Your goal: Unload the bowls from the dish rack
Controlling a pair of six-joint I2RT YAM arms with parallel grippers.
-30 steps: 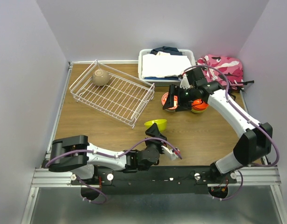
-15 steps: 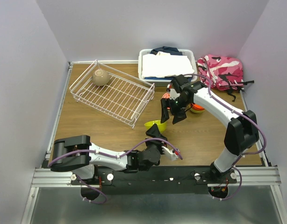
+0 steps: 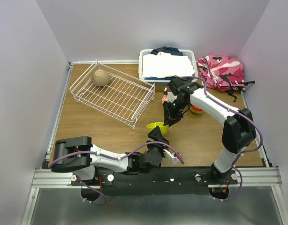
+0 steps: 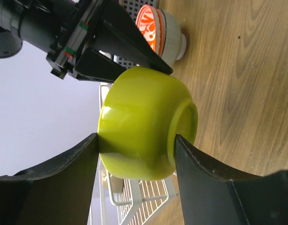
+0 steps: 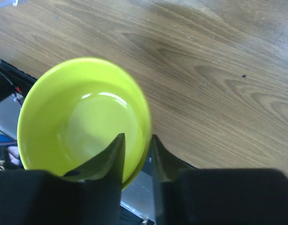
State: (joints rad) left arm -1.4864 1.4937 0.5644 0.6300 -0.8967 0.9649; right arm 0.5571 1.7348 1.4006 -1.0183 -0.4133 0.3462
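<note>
A lime-yellow bowl (image 3: 156, 126) hangs above the table in front of the dish rack (image 3: 111, 96). My left gripper (image 3: 156, 135) is shut on it, one finger at the rim side and one on the foot (image 4: 181, 126). My right gripper (image 3: 169, 117) reaches down from behind. Its fingers (image 5: 117, 154) straddle the bowl's rim (image 5: 144, 117), one inside and one outside, pinched close on it. A taupe bowl (image 3: 101, 77) lies in the rack's far corner. Behind the right arm a white-pink bowl with a red pattern inside (image 4: 160, 30) stands on the table.
An orange bowl (image 3: 198, 109) sits on the table to the right of the right gripper. A white plastic bin of folded cloth (image 3: 166, 65) and a pink camouflage bag (image 3: 223, 70) stand along the back edge. The rack's near corner (image 4: 144, 197) is just left of the held bowl.
My right gripper has swung left and forward from the bowls at the right to the lime-yellow bowl, and its fingers have narrowed onto the rim. The left gripper has kept its grip.
</note>
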